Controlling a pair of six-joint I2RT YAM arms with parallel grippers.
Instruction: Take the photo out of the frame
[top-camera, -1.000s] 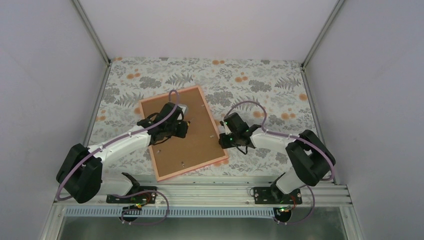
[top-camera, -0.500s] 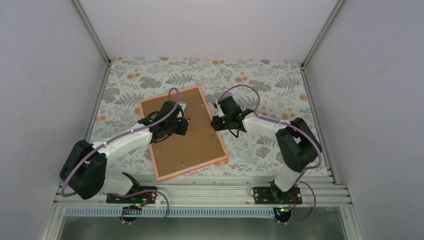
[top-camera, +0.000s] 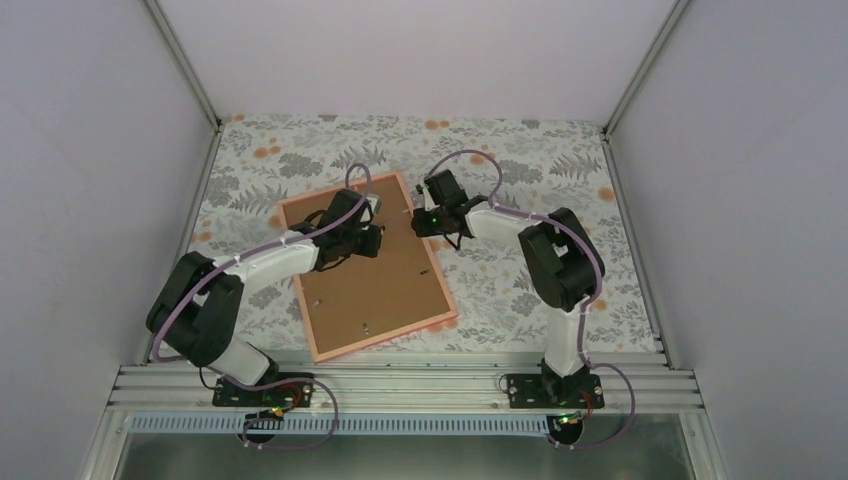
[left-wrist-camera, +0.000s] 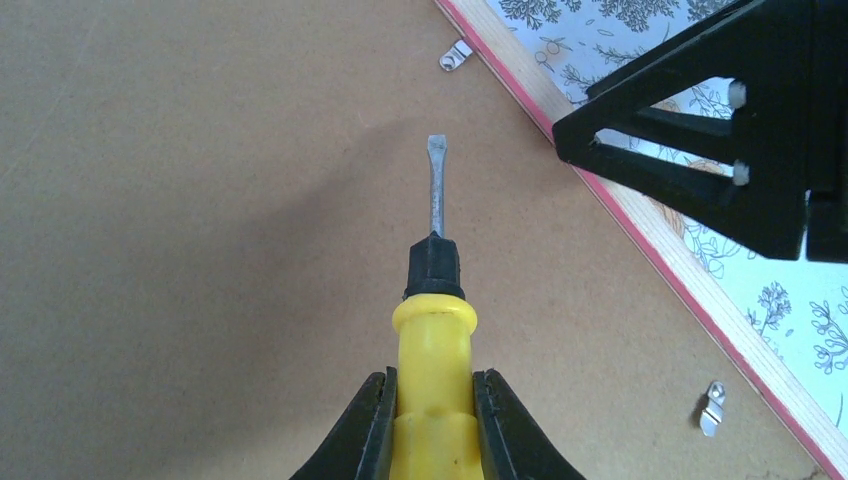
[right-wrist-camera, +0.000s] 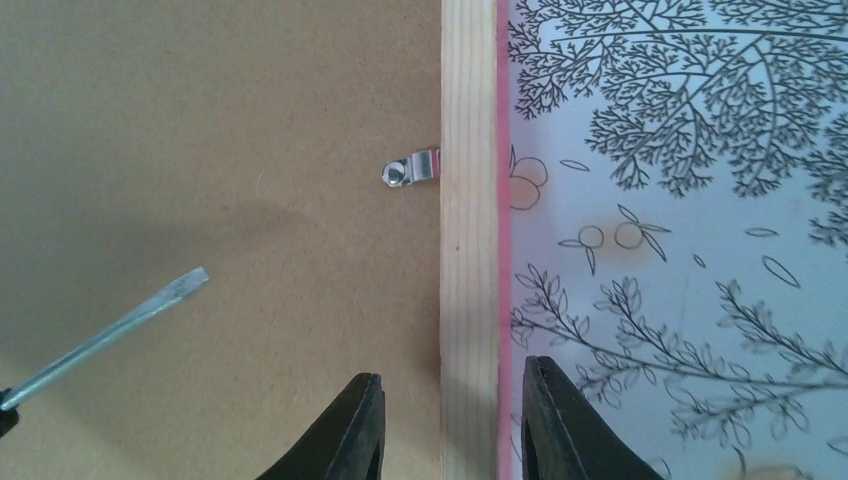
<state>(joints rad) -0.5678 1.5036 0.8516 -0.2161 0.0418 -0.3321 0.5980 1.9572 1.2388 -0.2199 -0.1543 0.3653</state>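
On the tabletop (right-wrist-camera: 680, 200), the frame (top-camera: 385, 337) lies face down, so its brown backing board (top-camera: 375, 285) faces up and the retaining clips can be reached. The photo is not in view. It is judged to sit under the backing board, inside the frame, below both sets of fingers.

The left fingers (left-wrist-camera: 500, 420) are closed on the yellow handle of a flat-blade screwdriver (left-wrist-camera: 433, 340). The blade points out ahead of them, just above the backing board, toward a metal clip (left-wrist-camera: 456, 56) at the frame's far right rail. The blade tip is short of that clip and does not touch it. This hold suits turning or prying the clip aside.

The right fingers (right-wrist-camera: 555, 420) are parted and hold nothing. They straddle the wooden rail (right-wrist-camera: 468, 250), one over the backing board and one over the tabletop, with a gap on each side. This position suits steadying the frame. The same clip (right-wrist-camera: 414, 169) lies ahead of them, against the rail's inner side.
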